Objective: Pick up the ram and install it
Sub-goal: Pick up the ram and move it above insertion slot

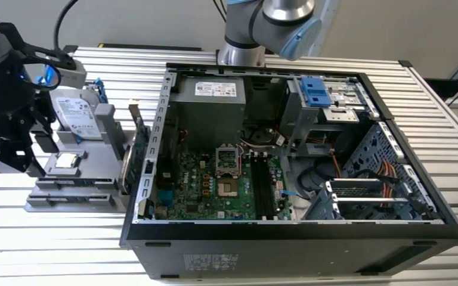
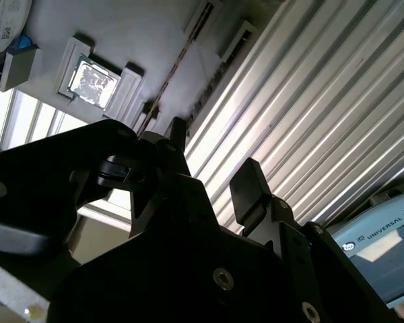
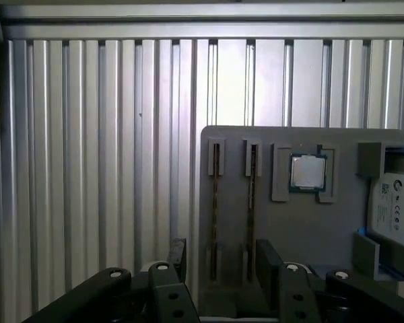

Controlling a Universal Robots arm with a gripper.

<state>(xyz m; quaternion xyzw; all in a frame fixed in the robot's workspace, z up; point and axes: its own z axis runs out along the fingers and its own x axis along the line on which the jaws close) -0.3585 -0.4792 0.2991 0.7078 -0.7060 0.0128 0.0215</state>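
Over ribbed metal table [image 3: 87,168], jaws gape empty above the ram [image 3: 251,195].

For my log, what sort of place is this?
Probably a robotic computer-assembly bench: an open black desktop computer case on a ribbed aluminium table, a grey parts holder beside it, a silver robot arm behind.

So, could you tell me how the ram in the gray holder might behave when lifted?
The ram looks thin and board-like, so it is probably stiff and light. Standing on edge in a narrow slot of the gray holder, it could bind or tip if pulled askew. It is probably fragile under bending.
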